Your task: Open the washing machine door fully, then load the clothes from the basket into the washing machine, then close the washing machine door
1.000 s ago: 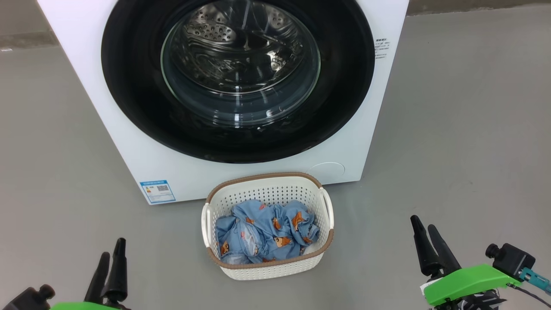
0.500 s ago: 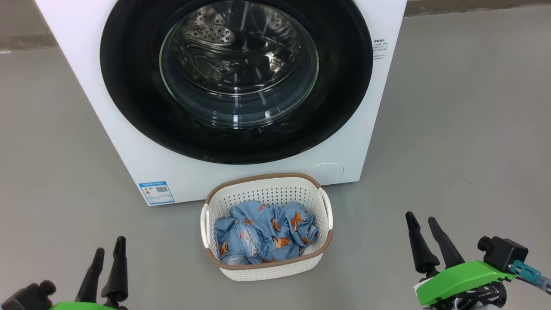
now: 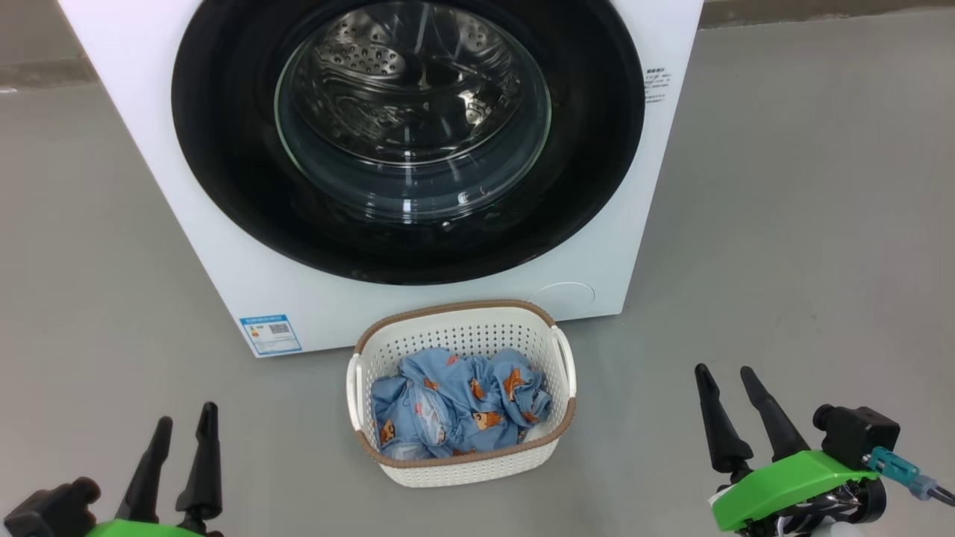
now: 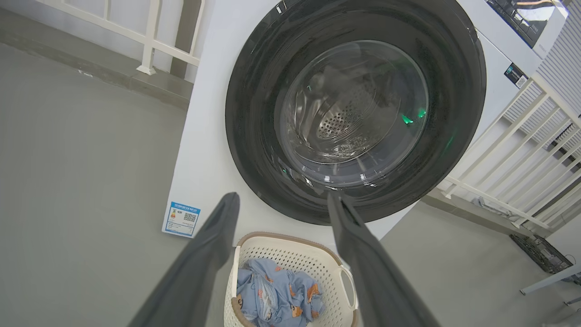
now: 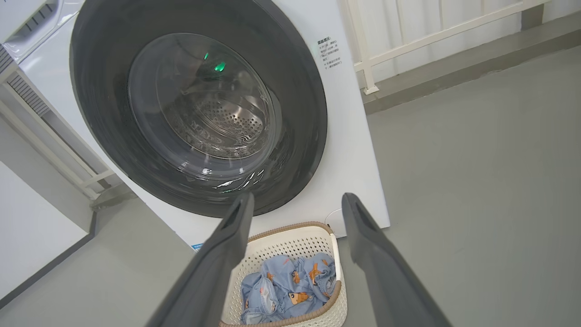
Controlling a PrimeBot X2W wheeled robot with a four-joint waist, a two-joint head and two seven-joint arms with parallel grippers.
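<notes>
while the washing machine door [image 3: 410, 134] sits shut on the washing machine [image 3: 612, 253], the left tool [image 3: 186, 418] and the right tool [image 3: 722, 373] hang low and well apart from it, both spread wide and holding nothing. the basket [image 3: 462, 332] stands on the floor [image 3: 783, 224] just before the machine, the clothes [image 3: 459, 403] bunched inside. the glossy rim shows no plain handle, so a finger may slip off. an arm reaching in, or the swinging door, could also knock the basket.

The left gripper [image 3: 186, 415], with two long dark fingers spread apart, holds nothing; the right gripper [image 3: 722, 369] matches it, fingers pointing forward.
</notes>
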